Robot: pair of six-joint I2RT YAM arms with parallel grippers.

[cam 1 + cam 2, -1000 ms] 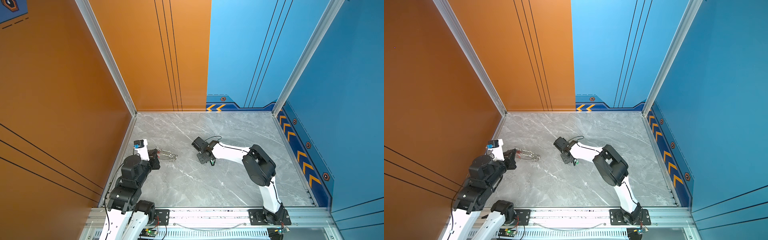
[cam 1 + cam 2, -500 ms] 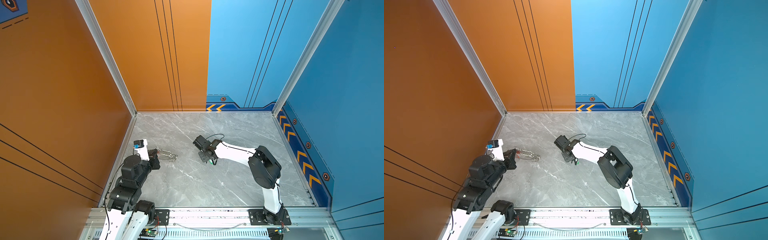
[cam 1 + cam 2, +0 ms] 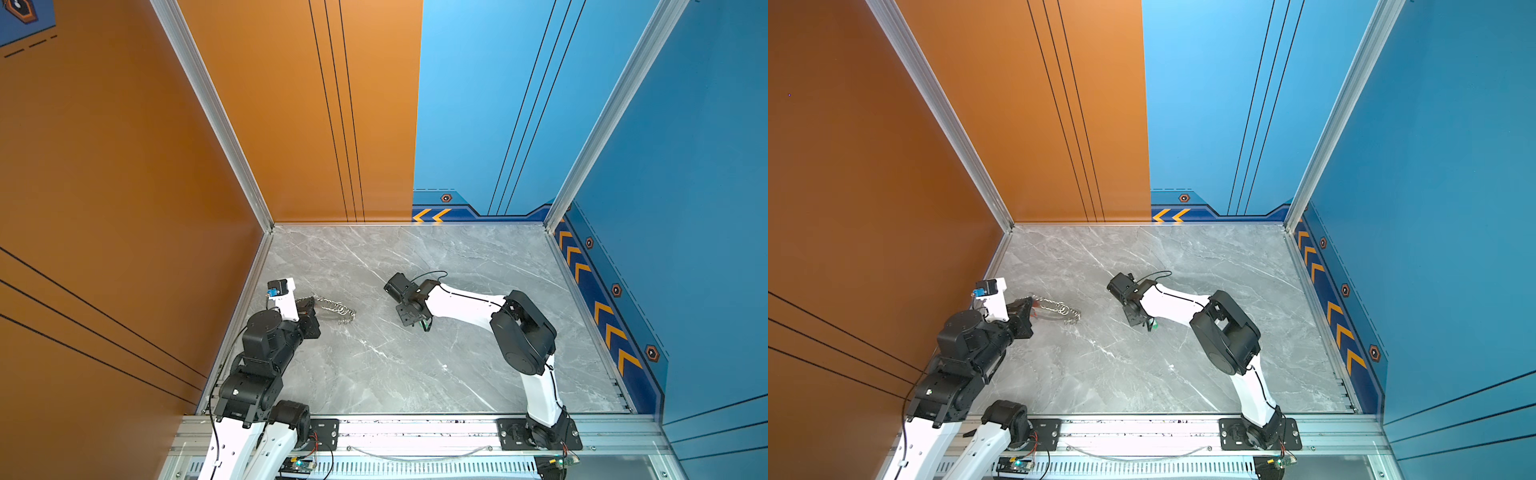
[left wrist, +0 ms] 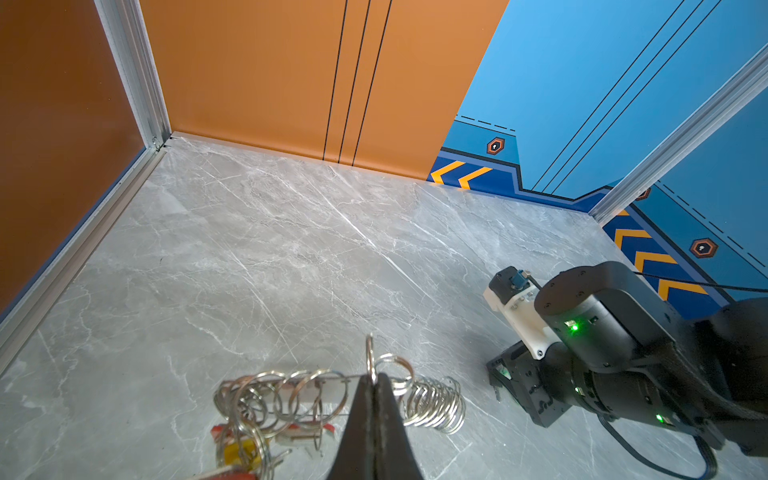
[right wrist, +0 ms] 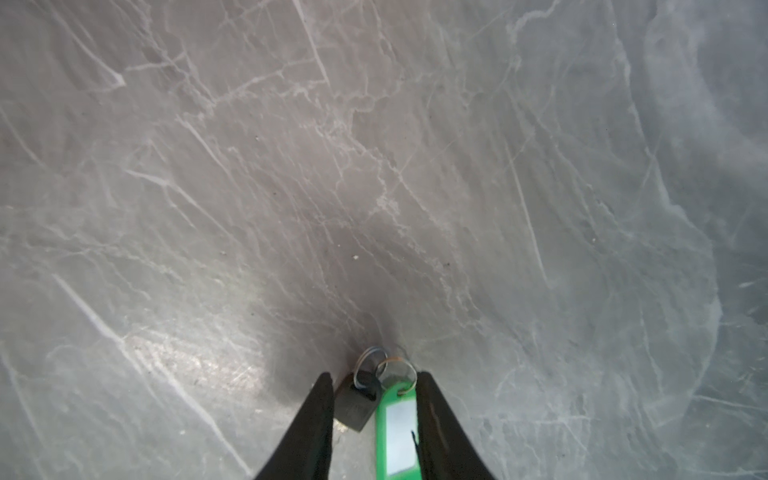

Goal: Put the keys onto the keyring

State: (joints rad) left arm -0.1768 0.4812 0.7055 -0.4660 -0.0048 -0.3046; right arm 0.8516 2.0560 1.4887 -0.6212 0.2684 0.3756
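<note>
**Q:** Firstly, where is the keyring placed?

**A:** The keyring point(image 4: 332, 395), a long flat strap edged with a row of silver wire rings, is held in the air above the grey marbled tabletop point(image 3: 415, 374). In a top view the keyring point(image 3: 338, 309) is found close to the orange left wall. At one end of it, a yellow plastic tag point(image 4: 239, 451) and a red plastic tag point(image 4: 220, 432) are seen among the rings, with small silver keys point(image 4: 291, 436) beside them.

**Q:** How is it held?

**A:** One ring, stood upright above the strap, is pinched by the left gripper point(image 4: 372, 376). Its black fingers are pressed together with no gap between them.

**Q:** And the remaining key?

**A:** A small dark-headed key point(image 5: 357, 407) and a green plastic tag point(image 5: 399, 428) with a white label are joined by thin silver split rings point(image 5: 372, 361). They are rested on the tabletop near its middle, well apart from the keyring. In a top view the green plastic tag point(image 3: 1153, 326) is seen just under the right arm's tip.

**Q:** What is recorded for the right pincer?

**A:** The right gripper point(image 5: 376, 376) is lowered close to the tabletop with its jaws parted. The key and tag are straddled side by side between the two black fingers point(image 5: 320, 399). The tag's edge is met by one finger, but nothing is clamped.
</note>
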